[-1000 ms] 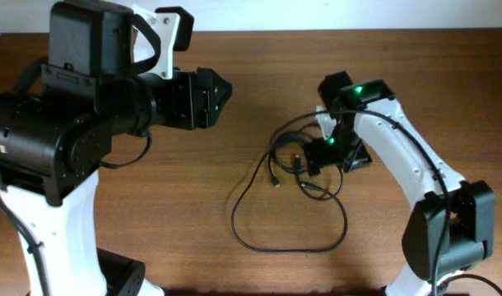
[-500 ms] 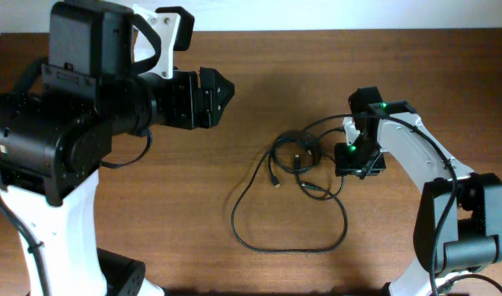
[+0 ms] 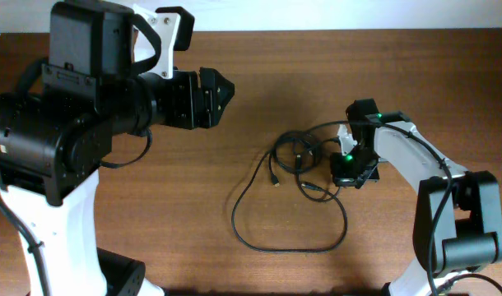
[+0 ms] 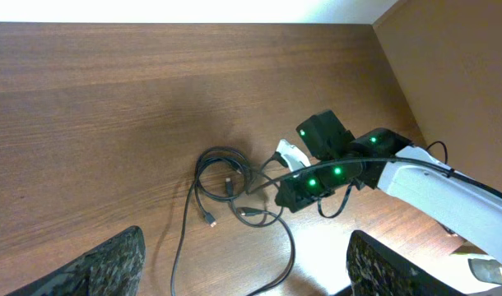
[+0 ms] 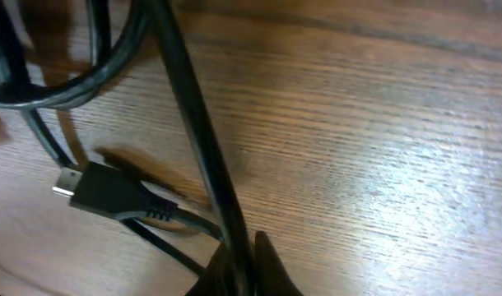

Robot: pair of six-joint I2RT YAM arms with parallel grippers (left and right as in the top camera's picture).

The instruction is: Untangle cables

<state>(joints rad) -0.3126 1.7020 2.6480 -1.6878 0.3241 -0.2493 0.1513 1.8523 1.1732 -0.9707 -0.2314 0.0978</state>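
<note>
Farther arm: right gripper (image 3: 345, 172) clenched on cable strand (image 5: 193, 123). Rest of cables (image 3: 296, 156) lie to its left, long loop (image 3: 285, 247) running down-left. Near left gripper (image 3: 218, 89) spread wide, holding nothing.

No writing, label, brand, number or sign can be read in any view. The cables (image 3: 290, 153) and the wooden counter (image 3: 358, 66) carry no legible print, and the plug (image 5: 111, 193) close to the right wrist camera shows no marking.

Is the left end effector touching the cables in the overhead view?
No, the left end effector is held above the table, with a clear gap of wood between it and the cables.
</note>
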